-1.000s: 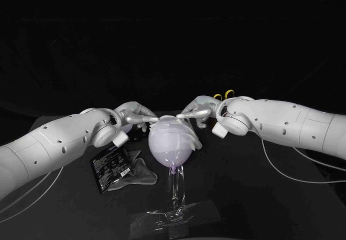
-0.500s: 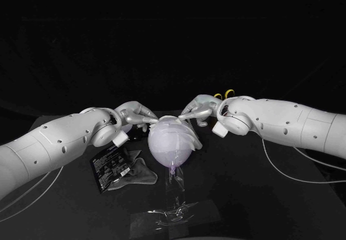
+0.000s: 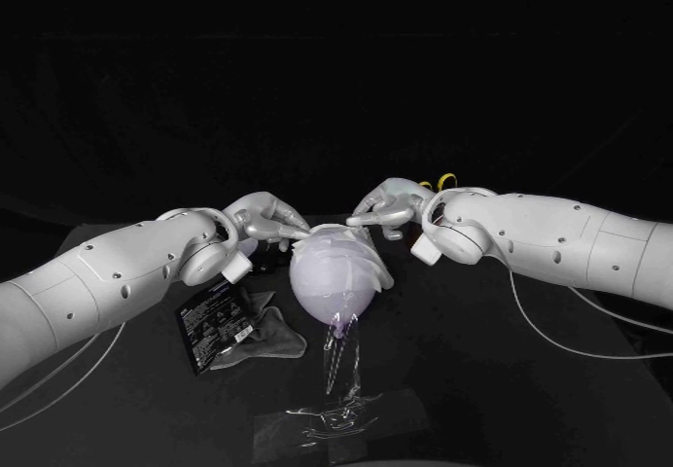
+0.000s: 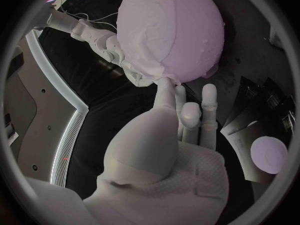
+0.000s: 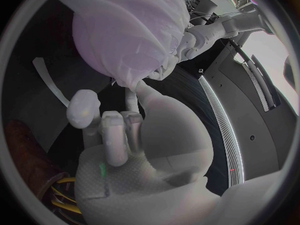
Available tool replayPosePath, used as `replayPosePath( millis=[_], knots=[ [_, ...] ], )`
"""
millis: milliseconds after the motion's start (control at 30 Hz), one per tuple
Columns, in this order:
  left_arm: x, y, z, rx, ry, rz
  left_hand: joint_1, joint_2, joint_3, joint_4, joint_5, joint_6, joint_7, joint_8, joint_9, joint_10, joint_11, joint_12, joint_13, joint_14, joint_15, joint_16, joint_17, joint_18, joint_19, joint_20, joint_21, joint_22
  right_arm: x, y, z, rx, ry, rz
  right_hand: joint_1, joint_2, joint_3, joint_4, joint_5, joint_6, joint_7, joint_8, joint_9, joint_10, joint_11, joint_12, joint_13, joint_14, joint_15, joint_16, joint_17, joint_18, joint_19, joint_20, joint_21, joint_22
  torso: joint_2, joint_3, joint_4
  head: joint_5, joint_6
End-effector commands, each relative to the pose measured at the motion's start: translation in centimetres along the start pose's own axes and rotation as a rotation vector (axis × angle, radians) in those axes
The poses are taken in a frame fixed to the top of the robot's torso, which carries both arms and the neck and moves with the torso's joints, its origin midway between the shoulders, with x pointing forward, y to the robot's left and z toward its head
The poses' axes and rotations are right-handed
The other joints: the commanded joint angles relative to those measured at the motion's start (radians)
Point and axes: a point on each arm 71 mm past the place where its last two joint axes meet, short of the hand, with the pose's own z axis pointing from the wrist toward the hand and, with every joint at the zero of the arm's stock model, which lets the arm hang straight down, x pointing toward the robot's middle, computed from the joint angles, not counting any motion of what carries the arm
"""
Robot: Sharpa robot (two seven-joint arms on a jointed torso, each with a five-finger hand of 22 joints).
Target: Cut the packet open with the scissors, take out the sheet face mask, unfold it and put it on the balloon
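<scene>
The sheet face mask (image 3: pixel 336 255) is lying draped over the upper part of the balloon (image 3: pixel 334 309), which is standing up on a clear stand (image 3: pixel 336 413) in the middle of the black table (image 3: pixel 533 389). The left hand (image 3: pixel 264 224) and the right hand (image 3: pixel 390 206) are meeting at the balloon's top from either side. Each is touching the mask's edge with a fingertip, and the right hand is pinching it between thumb and finger, the other fingers loose and apart. The mask looks thin, limp and wet. I would expect it to cling, wrinkle and tear easily, so it wants light handling at its rim. The balloon is light and taut, and a hard push could tip it. The opened packet (image 3: pixel 210 321) is lying flat on the table near the left arm. The left wrist view is showing what the head view hides: the fingertip (image 4: pixel 165 85) is sitting right at the mask's lower border, and the sheet looks smooth on that side. The right wrist view is showing folds on the other side, and the yellow scissors (image 5: pixel 62 200) are lying behind that hand.
</scene>
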Motion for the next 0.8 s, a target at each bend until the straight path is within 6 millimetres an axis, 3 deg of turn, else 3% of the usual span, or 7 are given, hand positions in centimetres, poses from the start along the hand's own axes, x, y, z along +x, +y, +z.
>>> replayPosePath(
  millis=[33, 800],
  knots=[
    [-0.1, -0.5, 0.0, 0.06, -0.034, -0.008, 0.005, 0.124, 0.002, -0.007, -0.002, -0.002, 0.002, 0.005, 0.005, 0.006, -0.001, -0.004, -0.001, 0.006, -0.002, 0.006, 0.003, 0.01, 0.003, -0.005, 0.006, 0.002, -0.3, 0.4, 0.0, -0.043, -0.055, 0.001, 0.005, 0.001, 0.007, 0.002, 0.003, 0.01, -0.02, 0.024, 0.055, 0.104, -0.007, 0.001, 0.261, 0.106, -0.007, 0.003, 0.264, -0.003, 0.002, -0.006, 0.006, 0.116, 0.0, 0.0, -0.0001, -0.001, -0.001],
    [-1.1, -0.3, -0.2, 0.061, -0.124, -0.043, 0.019, 0.133, 0.01, -0.019, -0.001, -0.019, 0.006, 0.021, 0.04, -0.003, -0.006, -0.007, -0.002, -0.005, -0.008, 0.006, -0.013, 0.009, 0.001, -0.011, 0.018, 0.012, -1.6, 0.5, -0.4, -0.056, -0.238, -0.008, 0.005, 0.002, 0.022, -0.001, 0.003, -0.009, -0.025, 0.063, 0.09, 0.104, -0.013, 0.001, 0.261, 0.106, -0.013, 0.003, 0.264, -0.007, 0.018, -0.014, 0.023, 0.122, 0.0, 0.0001, 0.0004, -0.002, 0.001]
  ],
)
